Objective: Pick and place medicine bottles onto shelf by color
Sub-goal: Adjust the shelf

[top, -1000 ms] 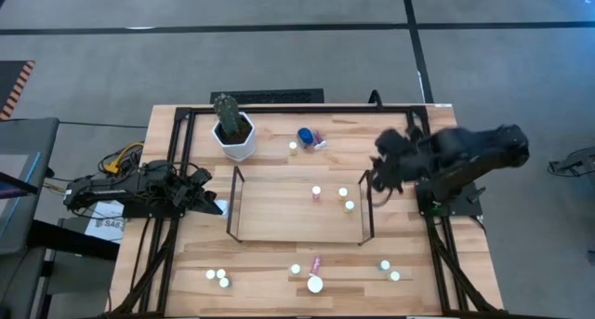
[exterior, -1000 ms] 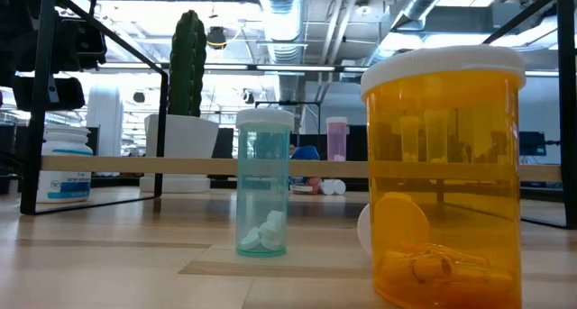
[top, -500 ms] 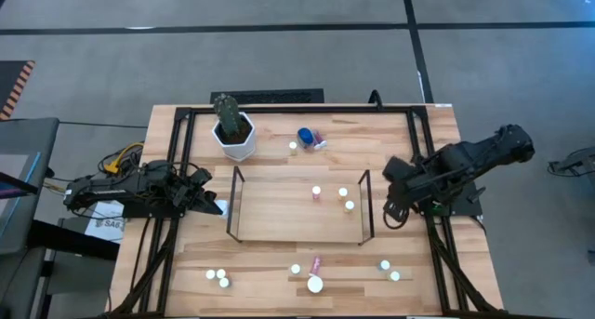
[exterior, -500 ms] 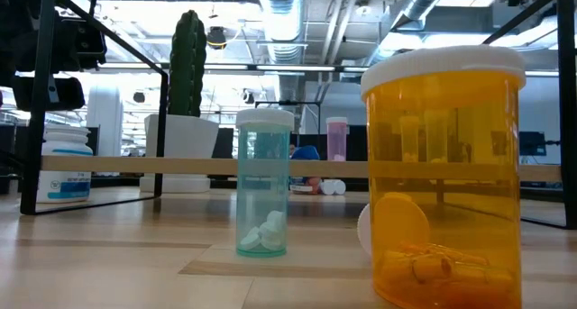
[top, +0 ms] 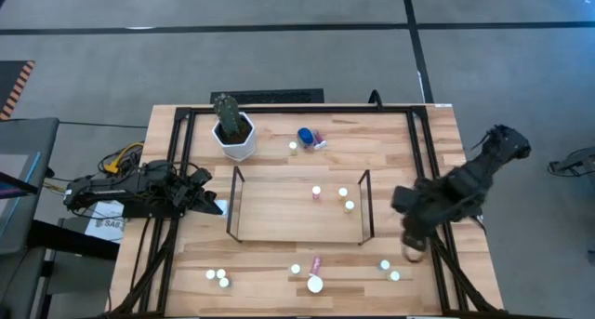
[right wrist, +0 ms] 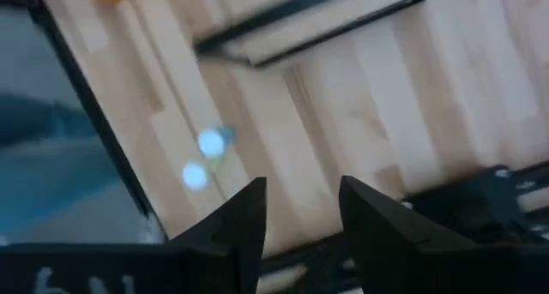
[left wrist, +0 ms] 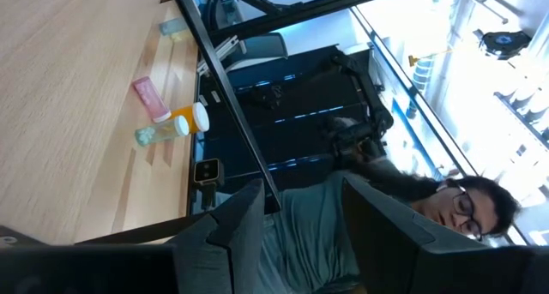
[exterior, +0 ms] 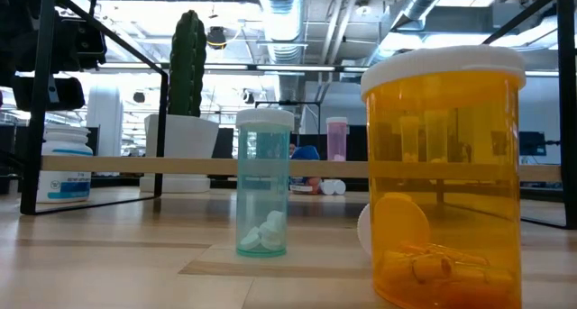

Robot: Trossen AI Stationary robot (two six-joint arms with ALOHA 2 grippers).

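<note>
Two white-capped bottles (top: 390,270) stood on the bench (top: 279,254) just ahead of the right gripper (top: 412,247), its fingers (right wrist: 244,221) parted and empty. To my eye it should centre over one cap, then descend straight before closing. Beside the shelf (top: 279,217), the left gripper (top: 212,206) waited, fingers (left wrist: 236,221) slightly apart around nothing.

Layout seen from above. The shelf (top: 297,207) sits at the centre of the tabletop (top: 437,142), with three medicine bottles (top: 343,193) standing on its right half. Behind it stand a cactus pot (top: 235,133) (towards the left) and further bottles near the middle. More bottles line the front edge. The left tool (top: 209,203) lies beside the shelf's left end; the right tool (top: 411,245) hovers off its right front corner.
</note>
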